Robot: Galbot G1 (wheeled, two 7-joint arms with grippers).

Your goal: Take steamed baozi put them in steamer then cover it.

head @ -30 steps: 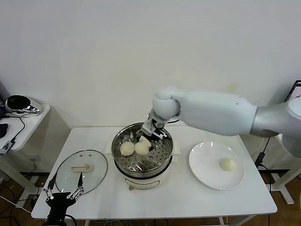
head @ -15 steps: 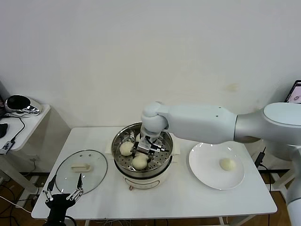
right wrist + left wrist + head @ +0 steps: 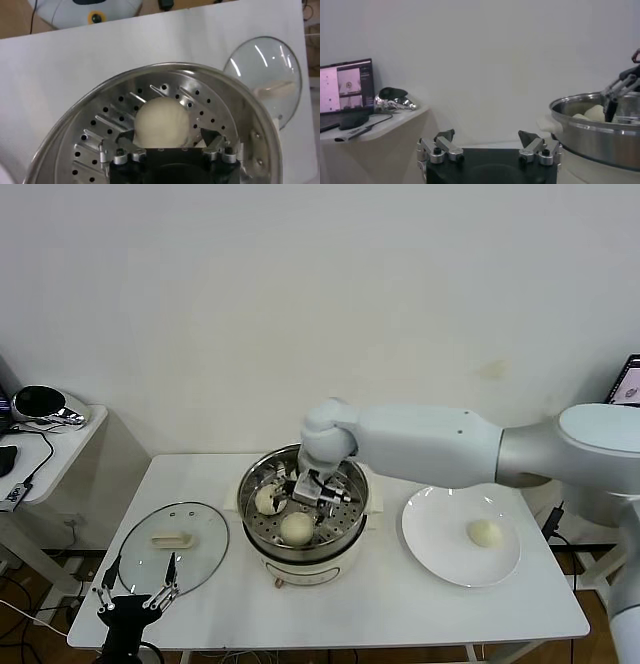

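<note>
The steamer [image 3: 244, 509] stands mid-table on its cream base. Three baozi lie on its perforated tray, one [image 3: 266, 499] at the left, one at the front and one at the back. My right gripper [image 3: 312, 487] hangs open just above the tray. In the right wrist view the front baozi [image 3: 162, 122] rests on the tray [image 3: 100, 120] between the spread fingers of that gripper [image 3: 167, 137]. A fourth baozi [image 3: 485, 533] lies on the white plate [image 3: 440, 529]. The cover [image 3: 175, 542] lies flat on the table at the left. My left gripper [image 3: 130, 599] is parked open near the front left edge.
A low side table [image 3: 70, 434] with a shiny metal object [image 3: 40, 404] stands beyond the left end of the table. The right arm reaches across from the right above the steamer and plate. The left wrist view shows the steamer's wall [image 3: 590, 135] close by.
The right gripper carried a baozi down into the steamer and let it go on the tray's front part. The left arm has not moved.
</note>
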